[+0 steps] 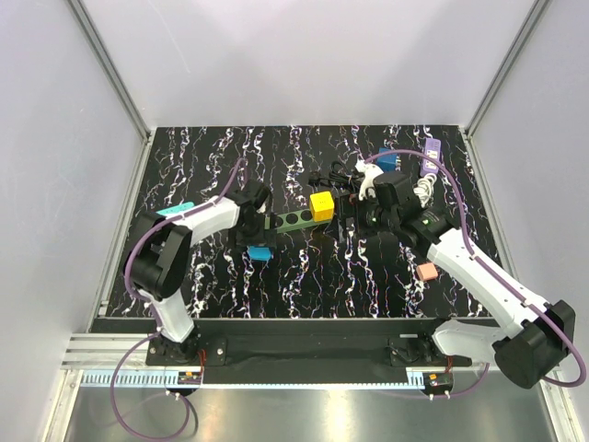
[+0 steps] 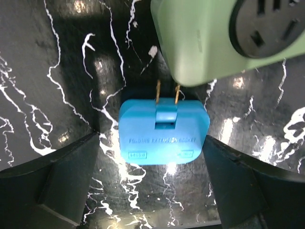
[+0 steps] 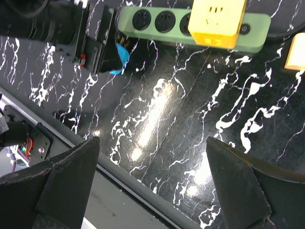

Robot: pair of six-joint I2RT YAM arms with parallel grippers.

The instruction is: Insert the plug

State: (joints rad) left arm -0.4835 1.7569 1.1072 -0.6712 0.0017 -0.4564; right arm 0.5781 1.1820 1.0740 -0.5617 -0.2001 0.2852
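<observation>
Two arms reach over a black worktop [image 1: 304, 285] veined with white, boxed in by pale grey walls [image 1: 55, 138] and aluminium corner posts. In the top view the green power strip [image 1: 293, 219] lies mid-worktop with its long axis running left to right, and a yellow adapter [image 1: 321, 205] is seated at its right end. The blue plug [image 1: 260, 252] lies flat just on the near side of the strip's left end, below the left end effector [image 1: 250, 235], whose jaws cannot be made out from here. The right end effector [image 1: 371, 216] hangs just right of the adapter, among dark cables that are hard to sort. A pink block [image 1: 425, 273] sits beside the right arm. In the left wrist view the plug lies between two dark fingers [image 2: 52, 186] standing wide. Bare worktop shows at the frame's left side of the plug, while the gap on the other side is too slight to judge. Its two brass prongs point up the frame toward the strip, which is blurred and cut off, so contact cannot be told. In the right wrist view the fingers [image 3: 248, 191] spread wide over bare worktop. The strip crosses the top of the frame, the adapter is clipped by the edge, and the plug is only a blue sliver.
</observation>
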